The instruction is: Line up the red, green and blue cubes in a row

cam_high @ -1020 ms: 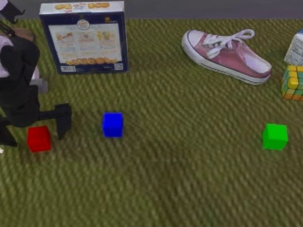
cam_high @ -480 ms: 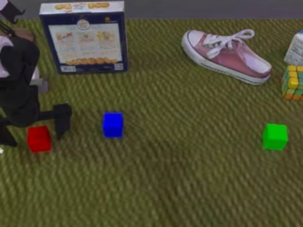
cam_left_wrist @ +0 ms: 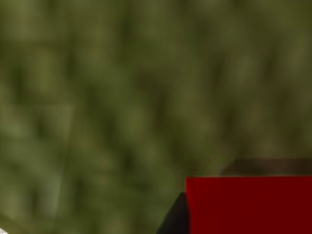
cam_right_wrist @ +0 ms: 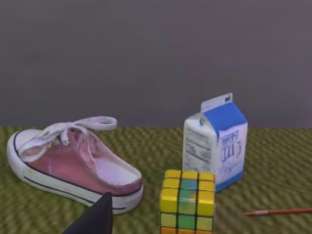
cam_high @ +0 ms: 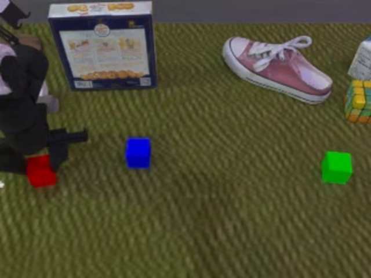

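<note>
The red cube lies at the table's far left, and my left gripper is shut on it, one dark finger pressed to its right side. In the left wrist view the red cube fills the near corner with a dark finger against it. To the right of that stands the blue cube by itself. Alone at the far right sits the green cube. My right arm is outside the top view; its wrist view shows only one dark fingertip.
A blue biscuit box lies at the back left and a pink shoe at the back right. A multicoloured puzzle cube and a milk carton stand at the right edge. A red pencil lies beside the carton.
The left gripper's fingers have closed in on the red cube, the right-hand finger moving left against it. The cube has shifted slightly left. The blue and green cubes have not moved.
</note>
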You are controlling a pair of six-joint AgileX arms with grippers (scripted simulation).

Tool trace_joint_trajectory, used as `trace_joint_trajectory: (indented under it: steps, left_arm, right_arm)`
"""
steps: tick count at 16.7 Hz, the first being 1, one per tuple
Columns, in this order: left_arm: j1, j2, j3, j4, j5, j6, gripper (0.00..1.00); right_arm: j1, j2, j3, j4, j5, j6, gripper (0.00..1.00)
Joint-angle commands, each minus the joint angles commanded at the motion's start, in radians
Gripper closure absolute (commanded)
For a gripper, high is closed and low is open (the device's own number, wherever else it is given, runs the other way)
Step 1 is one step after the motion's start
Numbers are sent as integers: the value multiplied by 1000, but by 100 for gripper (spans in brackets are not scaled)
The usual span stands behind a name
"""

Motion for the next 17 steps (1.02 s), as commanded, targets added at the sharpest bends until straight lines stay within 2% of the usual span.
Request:
trace_joint_trajectory:
  steps: [10, 17]
  left_arm:
    - [3, -47, 28, -38, -10, 6, 100]
    - [19, -141, 155, -266, -10, 3, 100]
  right_arm:
    - [0, 0, 0, 0, 0, 0, 0]
    - [0, 0, 0, 0, 0, 0, 0]
